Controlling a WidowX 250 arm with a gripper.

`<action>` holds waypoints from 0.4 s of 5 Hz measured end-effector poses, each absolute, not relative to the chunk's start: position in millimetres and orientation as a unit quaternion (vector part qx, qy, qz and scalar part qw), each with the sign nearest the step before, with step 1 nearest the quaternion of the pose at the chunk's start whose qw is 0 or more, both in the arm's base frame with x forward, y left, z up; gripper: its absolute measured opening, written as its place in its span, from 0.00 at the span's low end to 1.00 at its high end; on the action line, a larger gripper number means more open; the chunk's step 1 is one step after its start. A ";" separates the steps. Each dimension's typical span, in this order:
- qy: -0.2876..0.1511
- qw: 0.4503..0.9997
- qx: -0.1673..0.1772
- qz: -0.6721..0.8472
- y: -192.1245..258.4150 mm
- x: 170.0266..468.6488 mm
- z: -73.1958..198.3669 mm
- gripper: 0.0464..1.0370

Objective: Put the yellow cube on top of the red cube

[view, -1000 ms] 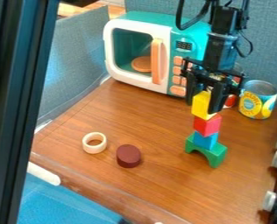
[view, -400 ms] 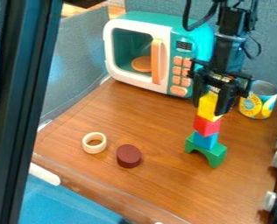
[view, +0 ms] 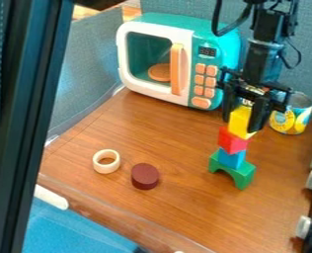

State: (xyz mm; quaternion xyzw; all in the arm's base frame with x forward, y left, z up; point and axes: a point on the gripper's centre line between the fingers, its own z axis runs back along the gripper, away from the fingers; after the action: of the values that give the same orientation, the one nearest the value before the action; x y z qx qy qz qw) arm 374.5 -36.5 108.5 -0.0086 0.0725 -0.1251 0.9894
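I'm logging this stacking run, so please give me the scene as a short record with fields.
end effector: black, two-fingered, over the stack
held: yellow toy cube, between its fingers
stack, bottom up: green toy arch, blue toy cube, red toy cube
yellow against red: just above, set off toward the picture's right; contact can't be told
loose nearby: pale ring, dark red round block
behind: teal and white toy microwave
status: yellow not yet released
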 end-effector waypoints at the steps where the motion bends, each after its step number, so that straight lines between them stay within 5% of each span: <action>1: 0.075 0.989 -0.017 -0.123 -31.1 373.8 109.3 0.90; 2: 0.071 0.991 -0.038 -0.108 -21.1 374.7 111.2 0.97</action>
State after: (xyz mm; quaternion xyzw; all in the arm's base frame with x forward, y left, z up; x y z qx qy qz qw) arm 374.7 -21.1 111.2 -0.0380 0.0706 -0.1085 0.9909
